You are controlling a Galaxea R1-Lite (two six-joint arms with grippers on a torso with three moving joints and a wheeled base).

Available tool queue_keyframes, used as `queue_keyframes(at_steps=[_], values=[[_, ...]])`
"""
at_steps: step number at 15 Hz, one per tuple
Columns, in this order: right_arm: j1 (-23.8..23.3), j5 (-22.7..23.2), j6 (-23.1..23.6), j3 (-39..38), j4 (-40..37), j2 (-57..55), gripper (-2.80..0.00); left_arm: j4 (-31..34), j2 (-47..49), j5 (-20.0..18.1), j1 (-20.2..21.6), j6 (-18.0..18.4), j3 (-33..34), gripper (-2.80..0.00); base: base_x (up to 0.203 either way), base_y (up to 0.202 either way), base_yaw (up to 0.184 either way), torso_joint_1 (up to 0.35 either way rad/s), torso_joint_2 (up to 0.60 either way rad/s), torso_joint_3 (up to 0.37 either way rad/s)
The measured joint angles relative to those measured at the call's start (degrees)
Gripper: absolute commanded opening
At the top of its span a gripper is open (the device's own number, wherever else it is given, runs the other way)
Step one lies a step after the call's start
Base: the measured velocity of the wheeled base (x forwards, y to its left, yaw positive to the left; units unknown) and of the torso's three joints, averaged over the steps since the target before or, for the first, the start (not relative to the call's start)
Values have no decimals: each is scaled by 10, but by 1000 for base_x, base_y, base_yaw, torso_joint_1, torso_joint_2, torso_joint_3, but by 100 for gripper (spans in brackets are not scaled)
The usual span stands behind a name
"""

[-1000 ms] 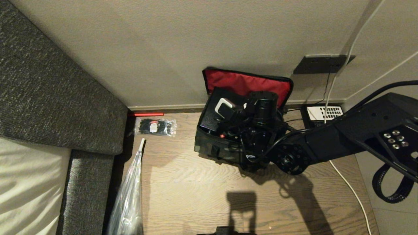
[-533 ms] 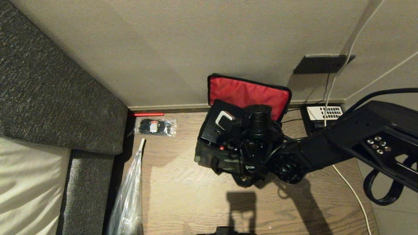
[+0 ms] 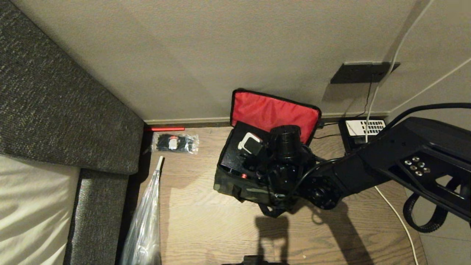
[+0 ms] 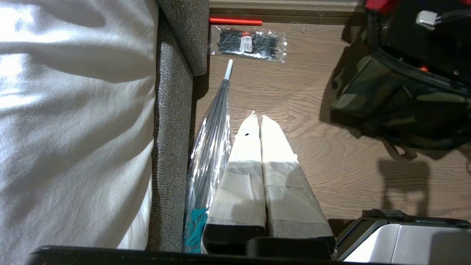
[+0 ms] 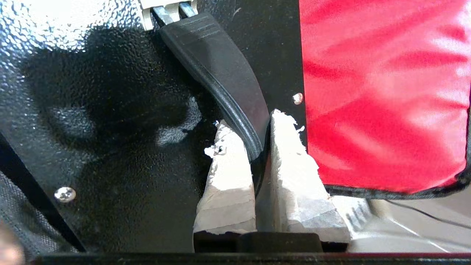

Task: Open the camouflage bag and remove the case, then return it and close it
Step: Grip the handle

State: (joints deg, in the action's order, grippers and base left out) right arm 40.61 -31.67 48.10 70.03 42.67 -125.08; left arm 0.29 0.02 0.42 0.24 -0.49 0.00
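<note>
I have the small boxy camouflage bag point(image 3: 235, 186), soft fabric in green, brown and black, sitting on the wood-grain floor point(image 3: 206, 224) close to the beige wall point(image 3: 184, 55), with its lid thrown back so the bright red lining point(image 3: 274, 112) stands up at 12 o'clock of the opening. So step 1, opening, looks done. Inside the bag I see the black pebble-textured hard case point(image 5: 110, 110), filling the compartment, top face exposed; its 10 o'clock corner shows at point(image 3: 237, 152) in the head view. My right gripper point(image 5: 254, 147) sits over the bag's 3 o'clock half, and its 2 taped white fingers point(image 5: 228, 173) are pinched shut on the case's black curved carry handle point(image 5: 220, 73). I judge I am in the return step, lowering the case back into the bag; letting go of it and closing the lid are left. My left gripper point(image 4: 260, 121) is parked at 7 o'clock of the bag, fingers pressed together on nothing. Further out: a clear packet of black cable ties point(image 3: 174, 142) at 9 o'clock, a folded clear-plastic umbrella point(image 3: 145, 221) at 8 o'clock beside the grey fabric sofa point(image 3: 66, 110), and a black desk phone with white keypad point(image 3: 362, 129) at 2 o'clock.
</note>
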Motion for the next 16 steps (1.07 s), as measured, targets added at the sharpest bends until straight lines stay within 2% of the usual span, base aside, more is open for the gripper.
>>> queue_keyframes(at_steps=[4,9,16], values=[[0,58,-41,-3,-29,-1,-280,0,0,0,0,0,0,-280,0,0,0,0,0,0],[-2,60,-38,5,-27,-11,-280,0,0,0,0,0,0,-280,0,0,0,0,0,0],[-32,63,-25,26,-6,-51,-280,0,0,0,0,0,0,-280,0,0,0,0,0,0]])
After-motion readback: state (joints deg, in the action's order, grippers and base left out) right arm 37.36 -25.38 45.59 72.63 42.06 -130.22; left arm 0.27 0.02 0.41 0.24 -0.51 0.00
